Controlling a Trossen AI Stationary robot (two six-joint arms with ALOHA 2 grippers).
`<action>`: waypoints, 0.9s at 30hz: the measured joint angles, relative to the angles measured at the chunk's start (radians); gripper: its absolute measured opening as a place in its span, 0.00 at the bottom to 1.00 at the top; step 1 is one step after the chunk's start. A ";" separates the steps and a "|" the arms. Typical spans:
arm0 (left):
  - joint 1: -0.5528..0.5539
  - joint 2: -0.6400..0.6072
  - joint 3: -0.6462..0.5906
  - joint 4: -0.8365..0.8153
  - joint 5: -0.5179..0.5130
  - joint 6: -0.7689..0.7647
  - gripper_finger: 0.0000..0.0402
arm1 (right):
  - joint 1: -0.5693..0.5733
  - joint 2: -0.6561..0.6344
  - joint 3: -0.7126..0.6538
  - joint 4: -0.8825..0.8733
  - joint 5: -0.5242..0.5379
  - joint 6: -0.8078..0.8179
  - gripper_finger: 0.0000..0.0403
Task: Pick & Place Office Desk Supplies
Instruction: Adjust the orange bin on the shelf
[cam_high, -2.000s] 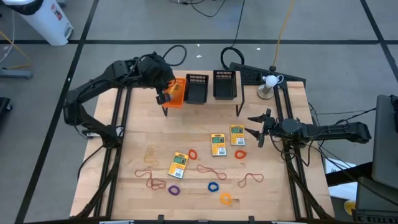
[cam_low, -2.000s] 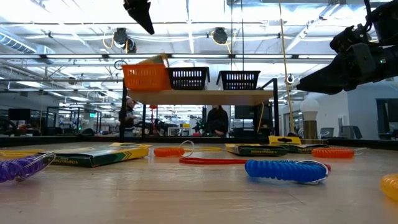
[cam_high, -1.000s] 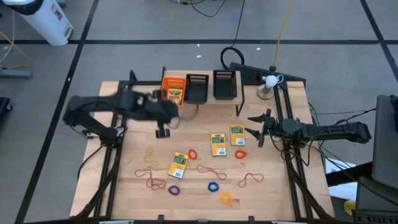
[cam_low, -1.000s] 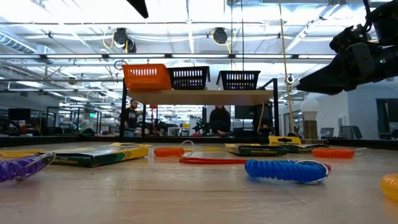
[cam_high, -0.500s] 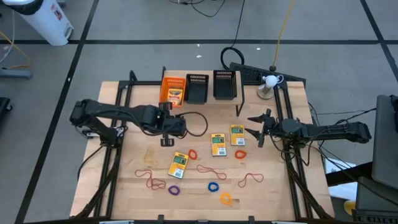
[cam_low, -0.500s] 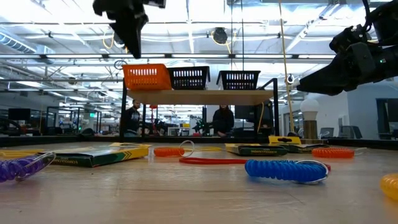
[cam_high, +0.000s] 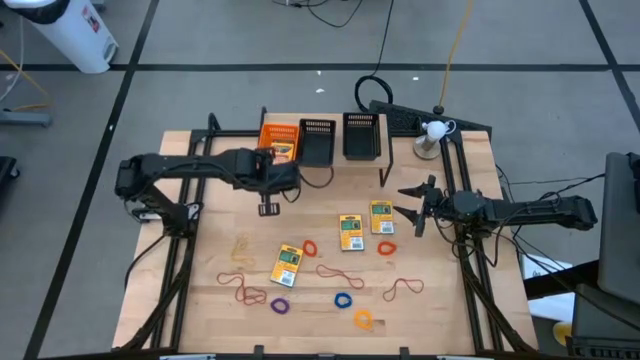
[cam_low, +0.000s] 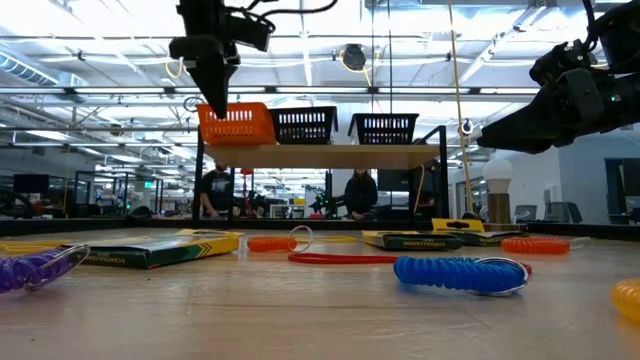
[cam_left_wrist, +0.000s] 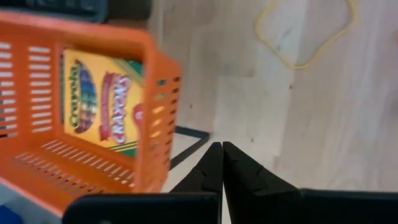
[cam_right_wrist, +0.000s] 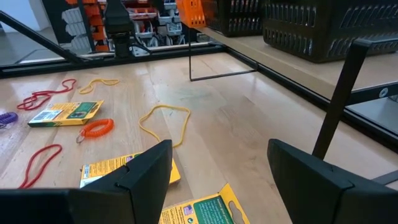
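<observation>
Three yellow-orange packets (cam_high: 350, 232) lay flat on the wooden bench (cam_high: 210, 290) in the high view, with a fourth packet (cam_left_wrist: 102, 102) resting inside the orange mesh tray (cam_high: 279, 144) on the raised shelf toward twelve o'clock. Nearest the front edge, at about six o'clock, sat an orange ring (cam_high: 363, 320), a blue ring (cam_high: 343, 300) and a purple ring (cam_high: 280, 305). Red-brown rubber-band loops (cam_high: 403, 289) lay around them, at five and seven o'clock, with another between the packets. Farther in, two red-orange rings (cam_high: 387, 248) lay just beside the packets, one near the packet at seven o'clock, the other under the pair near the middle. A pale yellow loop (cam_high: 243, 247) lay at nine o'clock from the packets.

At three o'clock the right end effector (cam_high: 408, 201) hovered near the bench edge, its fingers spread wide and holding nothing; its wrist view showed the two dark fingers (cam_right_wrist: 146, 165) well apart over the packets.

Farther back, at about eleven o'clock, the left end effector (cam_high: 269, 208) hung above the bench just in front of the orange tray. Its fingers (cam_left_wrist: 208, 165) were pressed together with nothing between them. Two black mesh trays (cam_high: 361, 136) stood beside the orange one on the shelf.
</observation>
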 joint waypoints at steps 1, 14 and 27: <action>0.012 0.000 0.000 0.002 -0.001 0.005 0.00 | 0.000 0.000 0.000 0.000 0.000 0.000 0.63; 0.070 0.000 0.000 0.050 -0.022 0.030 0.00 | 0.000 0.000 0.000 0.000 0.000 0.000 0.63; 0.070 0.000 0.000 0.071 -0.096 0.037 0.00 | 0.000 0.000 0.000 0.000 0.000 0.000 0.63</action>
